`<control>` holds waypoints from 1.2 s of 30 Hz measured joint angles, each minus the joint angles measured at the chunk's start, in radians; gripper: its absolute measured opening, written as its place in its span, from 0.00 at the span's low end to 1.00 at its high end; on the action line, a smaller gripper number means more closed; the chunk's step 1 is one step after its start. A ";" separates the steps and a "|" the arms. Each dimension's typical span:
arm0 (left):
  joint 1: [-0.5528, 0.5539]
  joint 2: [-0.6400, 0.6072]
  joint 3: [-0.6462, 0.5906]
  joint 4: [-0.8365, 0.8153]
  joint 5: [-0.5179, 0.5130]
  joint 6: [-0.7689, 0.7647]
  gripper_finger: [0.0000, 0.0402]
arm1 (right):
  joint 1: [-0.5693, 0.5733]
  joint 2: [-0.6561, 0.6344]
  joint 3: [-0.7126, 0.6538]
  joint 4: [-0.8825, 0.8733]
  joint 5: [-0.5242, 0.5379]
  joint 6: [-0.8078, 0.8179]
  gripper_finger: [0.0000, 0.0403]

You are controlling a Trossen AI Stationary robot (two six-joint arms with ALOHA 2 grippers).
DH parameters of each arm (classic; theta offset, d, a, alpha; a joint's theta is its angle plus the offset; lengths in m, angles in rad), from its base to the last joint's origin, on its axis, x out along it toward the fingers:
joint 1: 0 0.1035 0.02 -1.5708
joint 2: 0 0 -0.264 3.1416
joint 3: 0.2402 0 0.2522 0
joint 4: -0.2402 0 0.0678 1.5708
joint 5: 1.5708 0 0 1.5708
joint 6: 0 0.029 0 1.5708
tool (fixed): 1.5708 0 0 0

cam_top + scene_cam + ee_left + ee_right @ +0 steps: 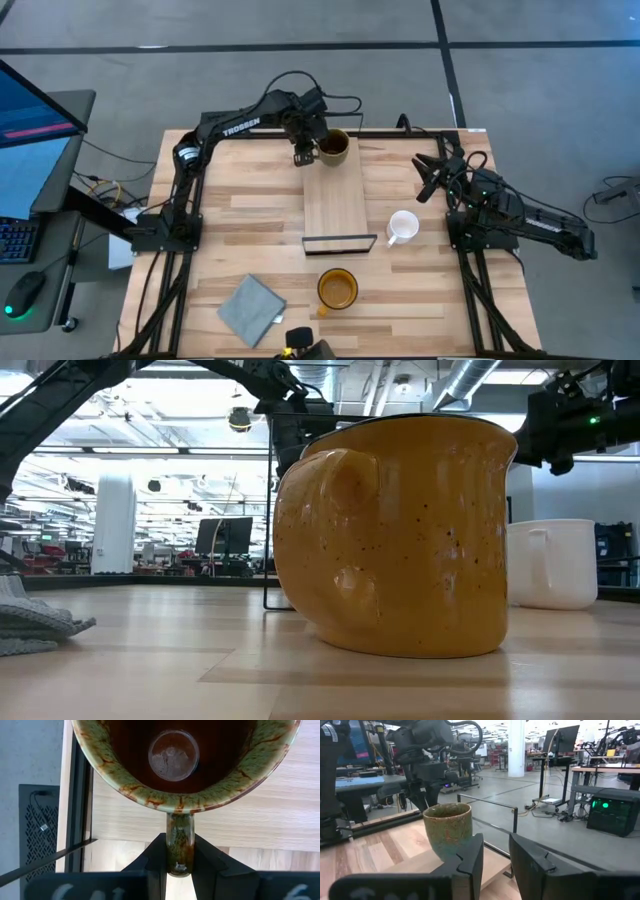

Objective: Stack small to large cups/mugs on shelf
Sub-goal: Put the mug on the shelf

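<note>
Left wrist view puts you right at the grip: your left gripper (pixel 180 862) has its two fingers (pixel 156 857) clamped on the handle of the brown-green mug (pixel 182 765), whose rim spans the upper part of the picture and is cut off at the top. From above, that gripper (pixel 303 152) and mug (pixel 333 147) sit at the far end of the shelf (pixel 335 200), close to the far table edge, with the mug's base on or just over the plank; you cannot tell which.

Your right gripper (pixel 432 178) waits over the right side of the table, fingers (pixel 470 860) parted with a clear gap, holding nothing, pointed toward the mug (pixel 447 830) across the shelf.

Count three mugs. The brown-green one is in your grip. The small white mug (pixel 403 227) stands on the table (pixel 250 215) just right of the shelf's near end, close to the right arm's base. The yellow mug (pixel 338 289) stands near of the shelf, just beyond the black wire frame (pixel 340 243). One shelf, one grey cloth (pixel 250 310) at the near left.

In the low view the yellow mug (pixel 395 535) blocks most of the scene; only part of the white mug (pixel 555 563) and a corner of the cloth (pixel 30 625) show beside it, and the shelf top is hidden.

The plank's middle and near stretch lie bare. The left half of the table is open between shelf and left arm base.
</note>
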 joint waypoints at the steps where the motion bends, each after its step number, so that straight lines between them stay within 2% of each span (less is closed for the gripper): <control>1: 0.000 0.000 0.000 0.000 0.000 0.000 0.11 | 0.000 0.000 0.000 0.000 0.000 0.000 0.29; 10: -0.011 0.063 0.003 -0.001 0.017 -0.006 0.11 | 0.000 0.000 0.000 0.000 0.001 0.000 0.29; 19: -0.014 0.074 0.003 0.004 0.018 -0.013 0.11 | 0.000 0.000 0.000 0.000 0.000 0.000 0.29; 24: -0.016 0.082 0.010 -0.029 -0.027 -0.013 0.13 | 0.000 0.000 0.000 0.000 0.000 -0.002 0.29; 29: -0.016 0.085 0.036 -0.054 -0.055 -0.008 0.10 | 0.000 0.000 0.000 -0.001 0.001 -0.009 0.29; 34: -0.015 0.084 0.048 -0.072 -0.034 -0.008 0.10 | 0.000 0.000 0.000 0.000 0.001 -0.009 0.29; 36: -0.016 0.084 0.048 -0.094 -0.019 -0.008 0.13 | 0.000 0.000 0.000 0.000 0.002 -0.009 0.29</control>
